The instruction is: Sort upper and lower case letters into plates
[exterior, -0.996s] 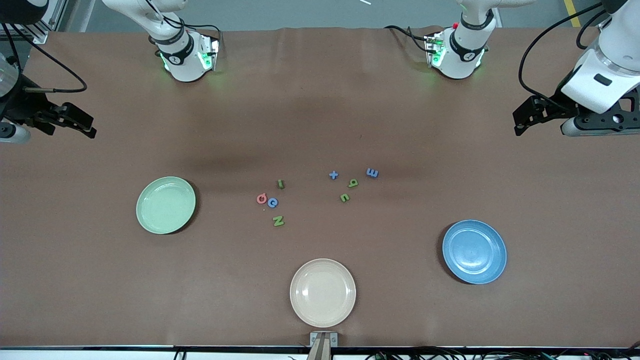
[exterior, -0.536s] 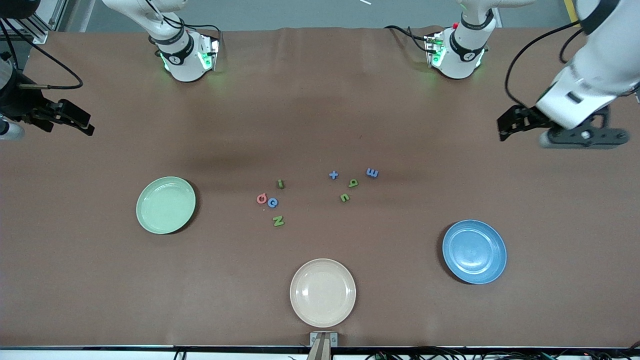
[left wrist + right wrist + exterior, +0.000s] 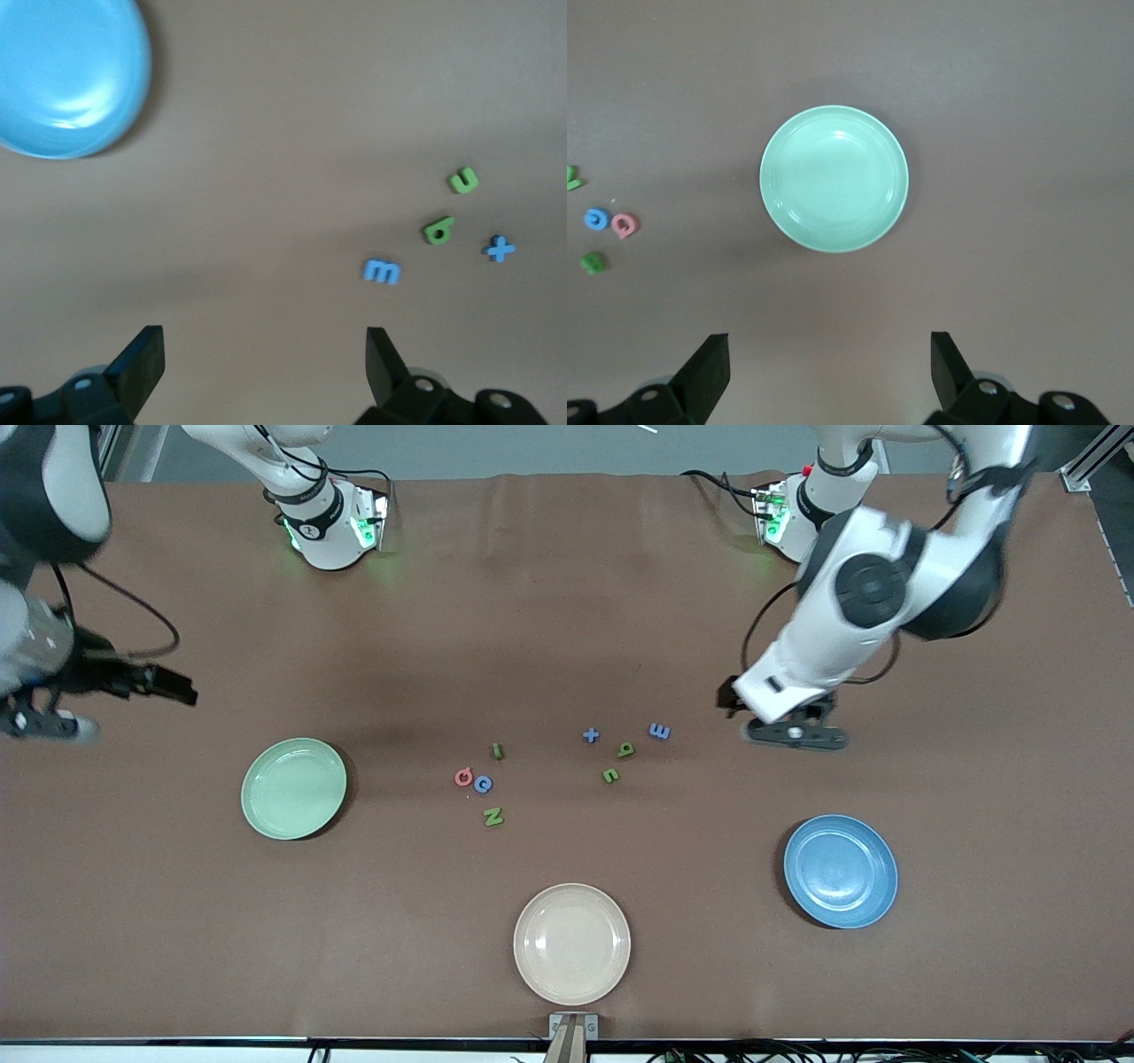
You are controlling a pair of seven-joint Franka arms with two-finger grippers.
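Observation:
Eight tiny letters lie mid-table in two clusters. One cluster is a blue plus [image 3: 591, 735], green letter [image 3: 625, 749], blue m [image 3: 658, 731] and green u [image 3: 610, 776]. The other is a green i [image 3: 497, 751], pink Q [image 3: 463, 778], blue c [image 3: 483, 784] and green N [image 3: 493, 816]. The pale green plate [image 3: 292, 788] and blue plate [image 3: 840, 871] are empty. My left gripper [image 3: 729, 695] is open and empty over bare table beside the blue m [image 3: 382, 271]. My right gripper [image 3: 173, 688] is open and empty over the table by the green plate [image 3: 834, 178].
An empty beige plate [image 3: 571, 943] sits nearest the front camera, midway between the other two. The arm bases [image 3: 332, 527] stand along the table's edge farthest from the front camera. A small bracket [image 3: 572, 1027] sits at the nearest edge.
My left arm has swung in from its end of the table toward the cluster with the blue m. My right gripper has shifted slightly toward the green plate. Nothing on the table moved.

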